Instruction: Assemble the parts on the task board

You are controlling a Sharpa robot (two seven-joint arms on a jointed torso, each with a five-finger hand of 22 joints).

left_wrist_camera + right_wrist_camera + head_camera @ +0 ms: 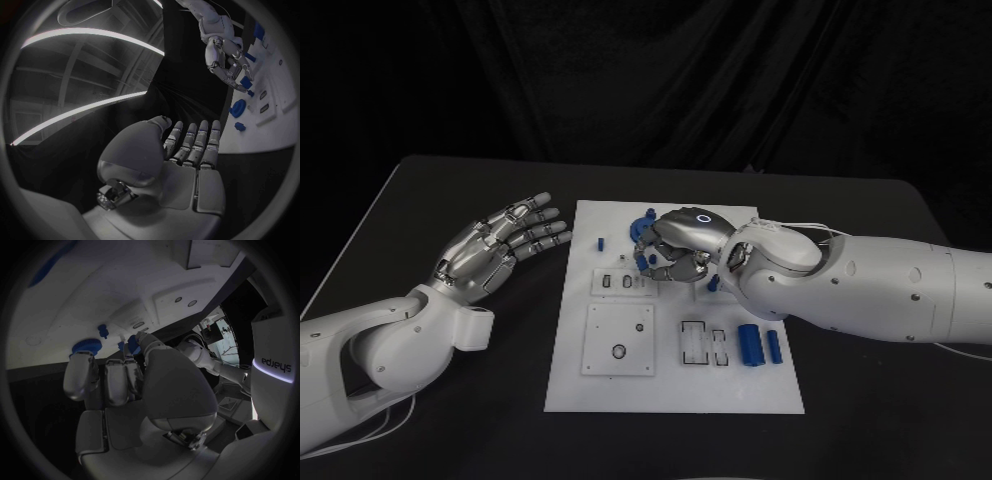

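The white task board (675, 385) lies in the middle of the black table. My right hand (678, 243) hangs over its upper middle with fingers curled down. In the right wrist view the thumb and a finger pinch a small blue part (132, 344) just above the board (94, 295). A round blue part (87, 346) sits beside the fingertips. Two blue cylinders (759, 345) lie on the board's lower right, and a small blue peg (602, 242) stands near its left edge. My left hand (502, 245) hovers left of the board, fingers spread, holding nothing.
A square white panel (617, 340) with small holes takes up the board's lower left, with rectangular slots (697, 342) beside it. Bare black table (444, 190) surrounds the board. My right forearm (877, 290) crosses the board's right edge.
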